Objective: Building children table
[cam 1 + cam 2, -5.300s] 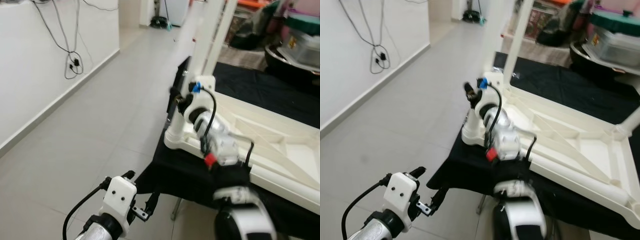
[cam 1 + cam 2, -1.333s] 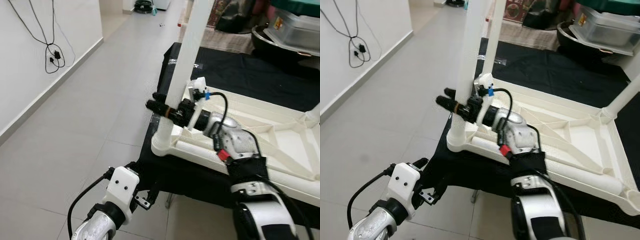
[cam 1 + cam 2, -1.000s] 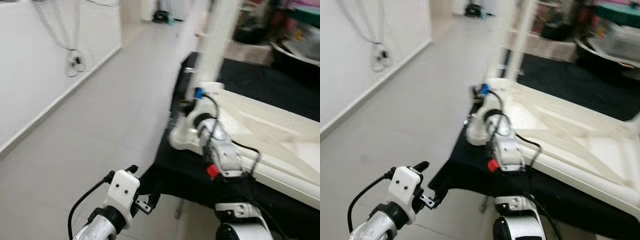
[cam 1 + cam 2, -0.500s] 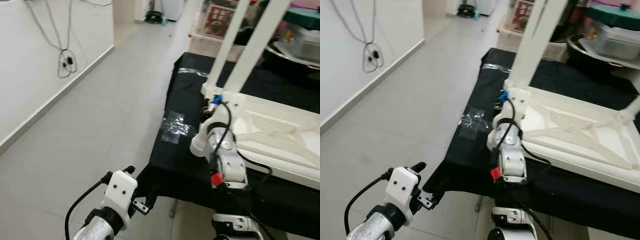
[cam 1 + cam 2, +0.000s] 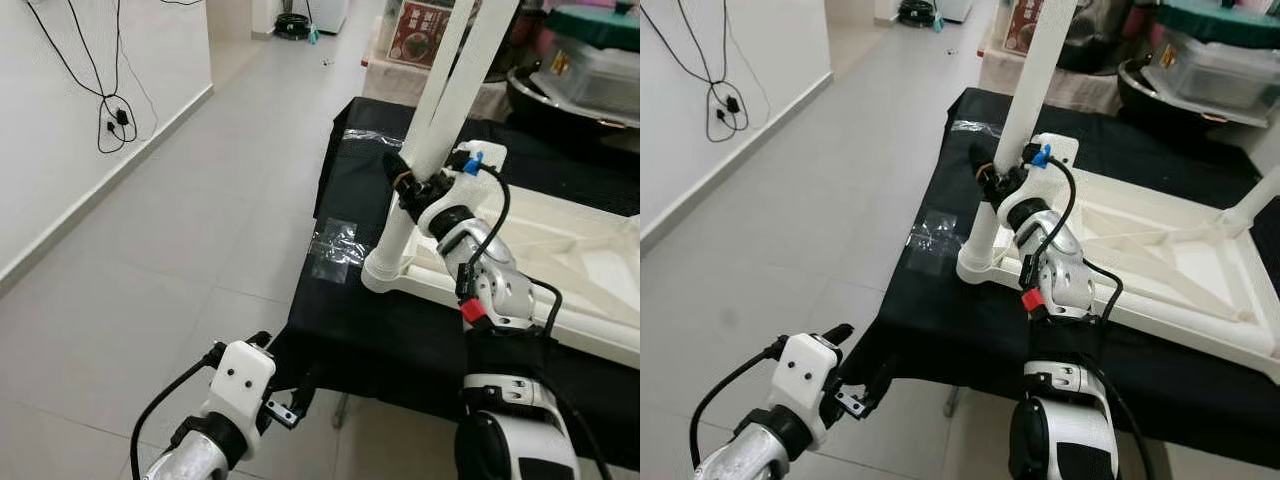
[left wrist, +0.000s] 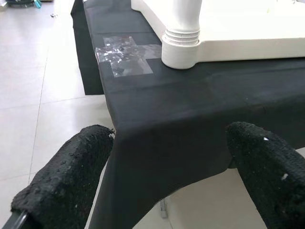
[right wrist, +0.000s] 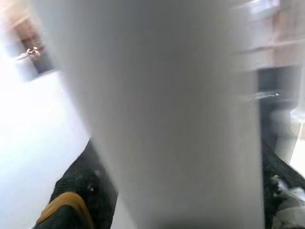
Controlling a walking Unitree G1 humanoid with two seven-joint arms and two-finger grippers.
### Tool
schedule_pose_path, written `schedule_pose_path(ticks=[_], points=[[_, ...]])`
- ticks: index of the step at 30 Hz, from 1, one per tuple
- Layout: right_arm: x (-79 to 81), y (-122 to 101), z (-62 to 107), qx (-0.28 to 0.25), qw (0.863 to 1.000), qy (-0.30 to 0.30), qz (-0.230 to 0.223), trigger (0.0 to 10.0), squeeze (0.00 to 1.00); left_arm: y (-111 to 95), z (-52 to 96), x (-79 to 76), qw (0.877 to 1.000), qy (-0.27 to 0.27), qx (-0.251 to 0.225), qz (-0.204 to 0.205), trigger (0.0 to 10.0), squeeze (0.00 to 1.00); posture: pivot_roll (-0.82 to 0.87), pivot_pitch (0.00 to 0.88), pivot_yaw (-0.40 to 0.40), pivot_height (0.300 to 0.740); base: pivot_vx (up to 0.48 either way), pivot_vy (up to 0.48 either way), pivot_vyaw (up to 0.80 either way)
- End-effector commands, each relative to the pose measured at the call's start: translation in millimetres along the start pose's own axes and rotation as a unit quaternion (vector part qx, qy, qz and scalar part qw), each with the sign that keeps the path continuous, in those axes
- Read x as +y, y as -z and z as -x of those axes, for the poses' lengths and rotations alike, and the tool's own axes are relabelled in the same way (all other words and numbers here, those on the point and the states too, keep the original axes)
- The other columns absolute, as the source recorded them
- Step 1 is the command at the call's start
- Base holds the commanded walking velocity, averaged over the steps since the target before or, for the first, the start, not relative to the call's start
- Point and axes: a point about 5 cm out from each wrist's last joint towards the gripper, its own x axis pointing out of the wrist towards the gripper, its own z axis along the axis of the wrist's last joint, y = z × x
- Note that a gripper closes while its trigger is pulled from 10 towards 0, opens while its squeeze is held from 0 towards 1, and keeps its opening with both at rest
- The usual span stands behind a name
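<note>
The right tool point(image 5: 403, 181) was open around one white table leg point(image 5: 452, 100), a smooth round plastic tube standing in the near-left corner socket point(image 5: 388, 268) of the upside-down children's table point(image 5: 1160, 262). In the right wrist view that leg point(image 7: 167, 109) sat squarely between the two black rough-padded fingers point(image 7: 71, 200), one of them wearing a yellow band. A second white leg point(image 5: 441, 50) rose just behind the first, and a third point(image 5: 1252, 210) leaned up at the far right corner, so three legs were counted. The table itself was cream plastic, a flat rectangular frame with raised ribs crossing its underside, and it lay on a tabletop draped in black cloth point(image 5: 940, 330). Two patches of clear crinkled tape point(image 6: 126, 53) were stuck on the cloth near the socket, whose collar looked ringed in the left wrist view. The left tool point(image 6: 167, 191) hung low by the tabletop's near corner, its two spongy black fingers point(image 6: 66, 181) spread wide with nothing between them. Several black cables point(image 5: 110, 115) dangled down the white wall above the grey tiled floor point(image 5: 180, 230).
</note>
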Motion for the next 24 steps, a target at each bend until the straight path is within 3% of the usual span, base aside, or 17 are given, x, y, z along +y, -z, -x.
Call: schedule_pose_path(ticks=[1, 2, 3, 4, 5, 7, 8, 9, 10, 12, 13, 17, 18, 19, 21, 22, 24], points=[[16.6, 5, 2.3, 0.03, 0.992, -0.124, -0.015, 10.0, 0.0, 1, -0.3, -1.9, 1.0, 0.003, 0.002, 0.0, 10.0, 0.0, 0.13, 0.075, -0.132, 0.74, 0.0, 0.0, 0.0], [16.6, 5, 2.3, 0.03, 0.992, -0.124, -0.015, 10.0, 0.0, 1, -0.3, -1.9, 1.0, 0.003, 0.002, 0.0, 10.0, 0.0, 0.13, 0.075, -0.132, 0.74, 0.0, 0.0, 0.0], [24.7, 8, 9.3, 0.054, 0.976, -0.209, -0.009, 10.0, 0.0, 0, -0.3, -1.9, 1.0, 0.002, 0.001, 0.0, 10.0, 0.0, 0.13, 0.077, -0.131, 0.74, 0.0, 0.0, 0.0], [24.7, 8, 9.3, 0.054, 0.976, -0.209, -0.009, 10.0, 0.0, 0, -0.3, -1.9, 1.0, 0.002, 0.001, 0.0, 10.0, 0.0, 0.13, 0.077, -0.131, 0.74, 0.0, 0.0, 0.0], [32.3, 15, 17.4, 0.085, 0.954, -0.287, 0.005, 10.0, 0.0, 0, 0.0, -2.1, 1.0, 0.002, 0.001, 0.0, 10.0, 0.0, 0.13, 0.08, -0.134, 0.74, 0.0, 0.0, 0.0], [37.7, 26, 23.3, 0.122, 0.921, -0.371, 0.018, 10.0, 0.0, 0, 0.5, -2.5, 1.0, 0.002, 0.001, 0.001, 10.0, 0.0, 0.14, 0.084, -0.136, 0.74, 0.0, 0.0, 0.0], [37.7, 26, 23.3, 0.122, 0.921, -0.371, 0.018, 10.0, 0.0, 0, 0.5, -2.5, 1.0, 0.002, 0.001, 0.001, 10.0, 0.0, 0.14, 0.084, -0.136, 0.74, 0.0, 0.0, 0.0], [37.9, 27, 21.1, 0.126, 0.912, -0.39, 0.018, 10.0, 0.0, 0, 0.7, -2.6, 1.0, 0.001, 0.0, 0.001, 10.0, 0.0, 0.14, 0.085, -0.136, 0.74, 0.0, 0.0, 0.0], [37.8, 26, 16.6, 0.124, 0.91, -0.396, 0.016, 9.4, 0.0, 0, 1.0, -2.8, 1.0, 0.0, 0.001, 0.001, 10.0, 0.0, 0.14, 0.086, -0.137, 0.74, 0.0, 0.0, 0.0], [37.8, 26, 16.6, 0.124, 0.91, -0.396, 0.016, 9.4, 0.0, 0, 1.0, -2.8, 1.0, 0.0, 0.001, 0.001, 10.0, 0.0, 0.14, 0.086, -0.137, 0.74, 0.0, 0.0, 0.0], [38.1, 25, 10.6, 0.12, 0.912, -0.392, 0.016, 0.0, 0.0, 0, 1.2, -2.7, 1.0, 0.0, 0.001, 0.001, 10.0, 0.0, 0.14, 0.087, -0.137, 0.74, 0.0, 0.0, 0.0], [38.8, 25, 3.8, 0.113, 0.92, -0.374, 0.024, 0.0, 0.0, 0, 1.4, -2.8, 1.0, 0.0, 0.001, 0.001, 10.0, 0.0, 0.14, 0.088, -0.137, 0.74, 0.0, 0.0, 0.0], [39.0, 26, -3.9, 0.101, 0.939, -0.325, 0.041, 0.0, 0.0, 0, 1.2, -2.9, 1.0, 0.0, 0.001, 0.002, 10.0, 0.0, 0.14, 0.089, -0.139, 0.74, 0.0, 0.0, 0.0], [39.0, 26, -3.9, 0.101, 0.939, -0.325, 0.041, 0.0, 0.0, 0, 1.2, -2.9, 1.0, 0.0, 0.001, 0.002, 10.0, 0.0, 0.14, 0.089, -0.139, 0.74, 0.0, 0.0, 0.0], [37.0, 27, -6.3, 0.091, 0.956, -0.273, 0.054, 0.0, 0.0, 0, 0.9, -2.8, 1.0, 0.0, 0.001, 0.002, 10.0, 0.0, 0.14, 0.09, -0.138, 0.74, 0.0, 0.0, 0.0], [37.0, 27, -6.3, 0.091, 0.956, -0.273, 0.054, 0.0, 0.0, 0, 0.9, -2.8, 1.0, 0.0, 0.001, 0.002, 10.0, 0.0, 0.14, 0.09, -0.138, 0.74, 0.0, 0.0, 0.0], [30.8, 27, -8.9, 0.085, 0.974, -0.201, 0.062, 0.0, 0.0, 0, 0.8, -2.6, 1.0, 0.0, 0.001, 0.003, 10.0, 0.0, 0.13, 0.086, -0.136, 0.74, 0.0, 0.0, 0.0]])
